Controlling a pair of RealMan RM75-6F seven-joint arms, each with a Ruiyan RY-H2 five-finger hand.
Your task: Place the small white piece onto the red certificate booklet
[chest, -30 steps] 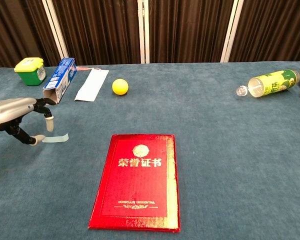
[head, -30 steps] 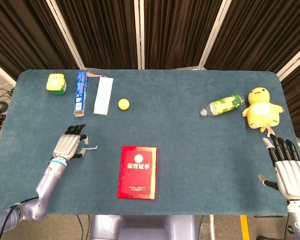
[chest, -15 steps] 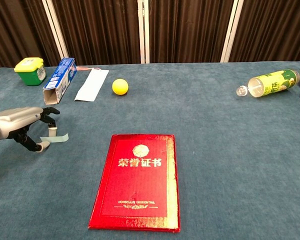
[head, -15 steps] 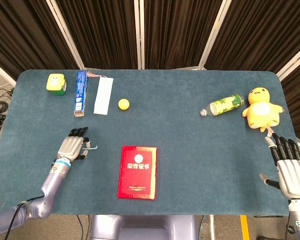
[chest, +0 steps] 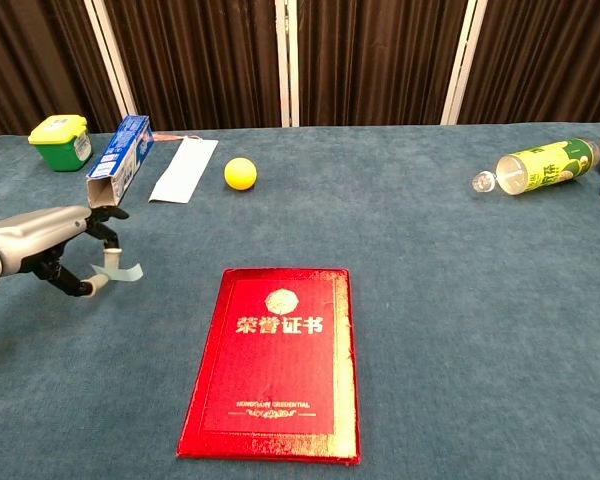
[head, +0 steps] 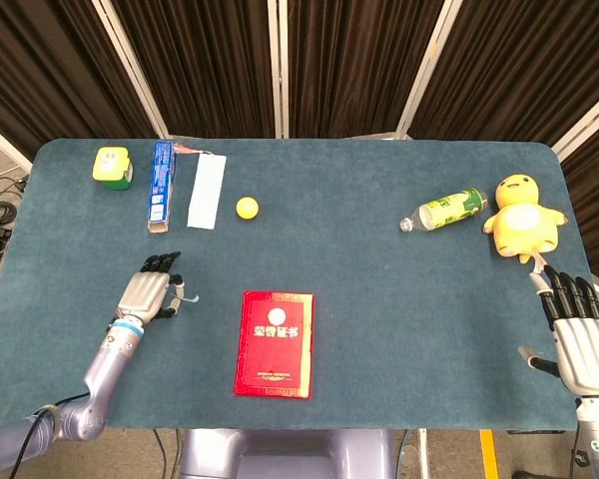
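Since a second ago the left hand (chest: 45,248) has slid right toward the red certificate booklet (chest: 275,360) and now has the small white piece (chest: 120,272) pinched in its fingers (chest: 98,284), lower left of the chest view, strip poking out to the right just off the table (head: 379,299). Booklet sits bottom centre, near but apart. Right hand (head: 579,334) hovers lower right in the head view, fingers spread, holding nothing.

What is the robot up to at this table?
Its left robot hand pinches a small white piece just above the blue table, left of a closed red booklet where the piece should go. Nothing lies on the booklet yet. The right robot hand hovers open at the table's edge, holding nothing.
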